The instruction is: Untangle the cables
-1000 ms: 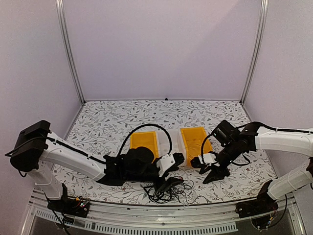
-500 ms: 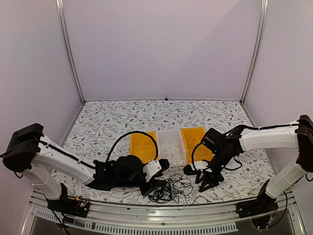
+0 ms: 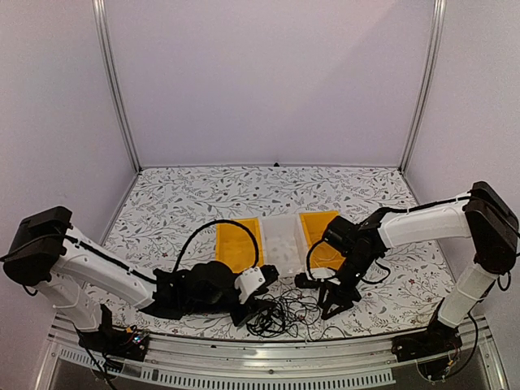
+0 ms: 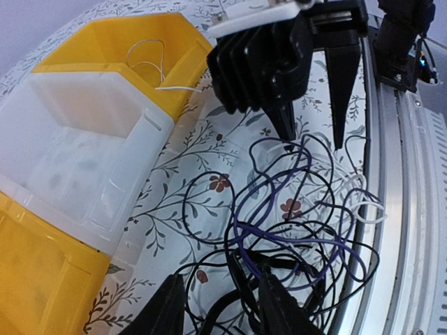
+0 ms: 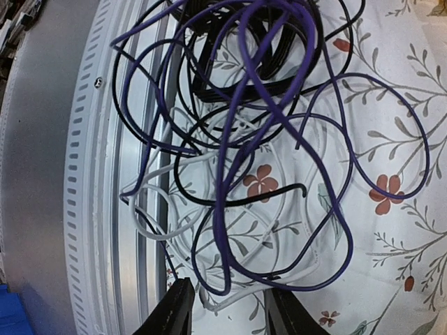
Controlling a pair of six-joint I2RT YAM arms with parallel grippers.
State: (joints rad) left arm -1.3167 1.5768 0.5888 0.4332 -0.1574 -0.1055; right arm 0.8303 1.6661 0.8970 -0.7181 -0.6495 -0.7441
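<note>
The cables [image 3: 284,314] lie in one knot of black, purple and white cords at the table's front edge. In the left wrist view the cables [image 4: 293,209] spread out in front of my left gripper [image 4: 220,279]. It is open, with black cords running between its fingers. My right gripper [image 5: 229,286] is open too, its tips set down over white and purple loops of the cables [image 5: 258,125]. From above, the left gripper [image 3: 248,310] is at the knot's left side and the right gripper [image 3: 329,307] at its right. The right gripper [image 4: 311,132] points down onto the right side of the knot.
Behind the knot stand a yellow bin [image 3: 237,240], a clear bin [image 3: 283,240] and a second yellow bin [image 3: 322,231]. A grooved metal rail [image 3: 268,351] runs along the table's front edge, and some cable loops hang over the rail [image 5: 84,174].
The left gripper has drawn back to the left and narrowed its jaws. The right arm has swung left and come down onto the right side of the knot.
</note>
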